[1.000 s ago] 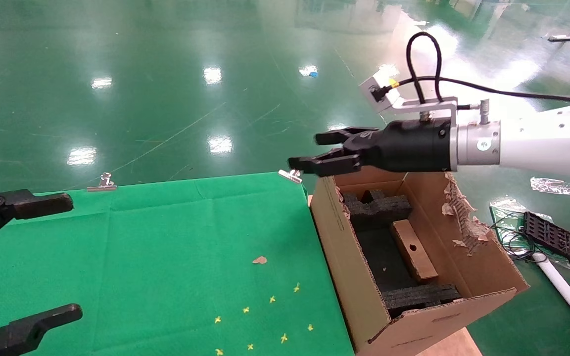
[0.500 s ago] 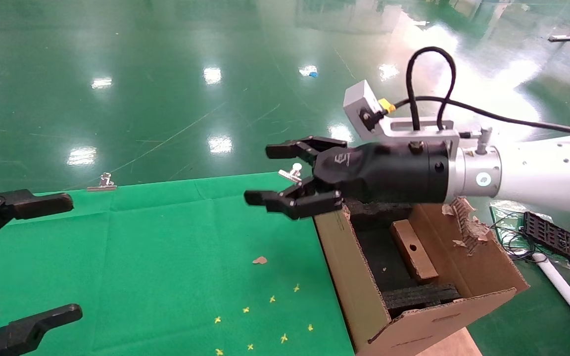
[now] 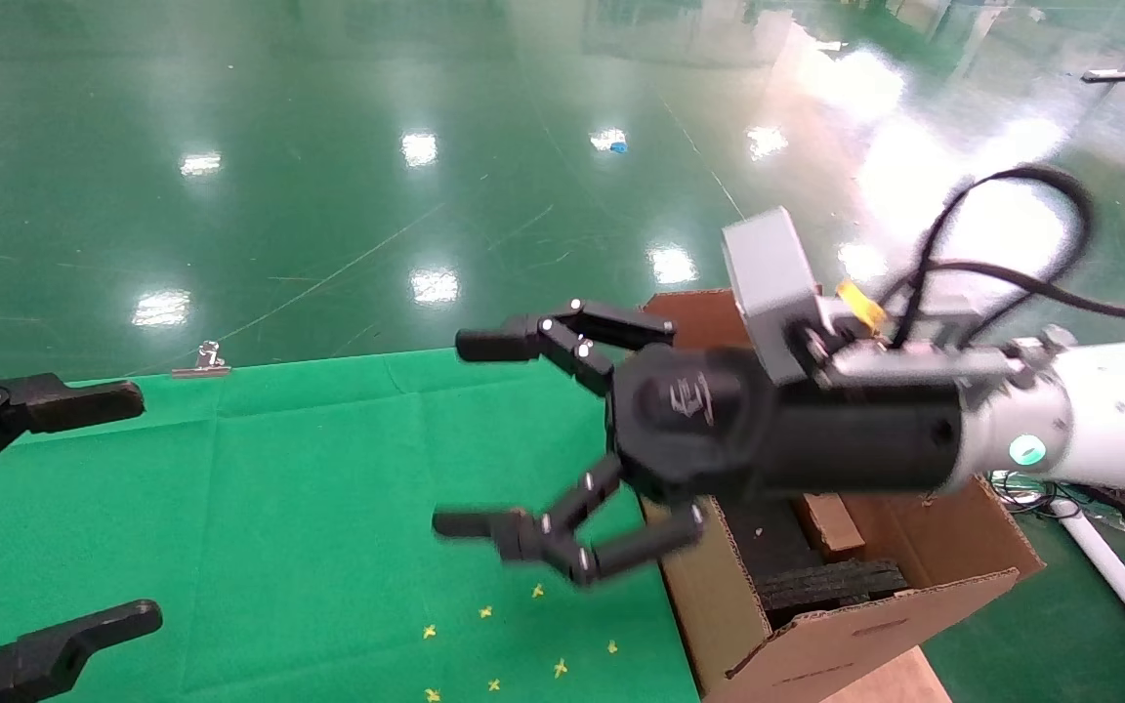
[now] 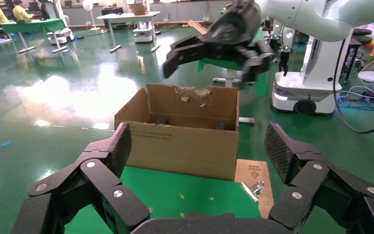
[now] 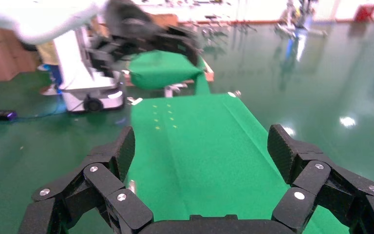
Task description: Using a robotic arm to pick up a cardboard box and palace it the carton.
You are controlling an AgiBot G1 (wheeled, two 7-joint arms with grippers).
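The carton (image 3: 816, 635) stands off the green table's right edge, black foam inside; it also shows in the left wrist view (image 4: 185, 141) with its torn flap. The slim cardboard box (image 3: 831, 522) lies inside the carton, mostly hidden by the robotic arm (image 3: 1109, 430). My right gripper (image 3: 460, 434) is open and empty, held in the air over the table's right part, just left of the carton; its wrist view (image 5: 202, 146) shows only green cloth between the fingers. My left gripper (image 3: 145, 506) is open and empty at the table's left edge, facing the carton (image 4: 198, 146).
The green cloth table (image 3: 328, 459) carries small yellow cross marks (image 3: 523, 625) and a binder clip (image 3: 201, 361) on its far edge. A wooden board (image 3: 875, 683) lies under the carton. A white pole (image 3: 1109, 566) lies on the floor at the right.
My right gripper has swung from above the carton to the left and higher, out over the table, turning with its jaws still open. The left arm has not moved.
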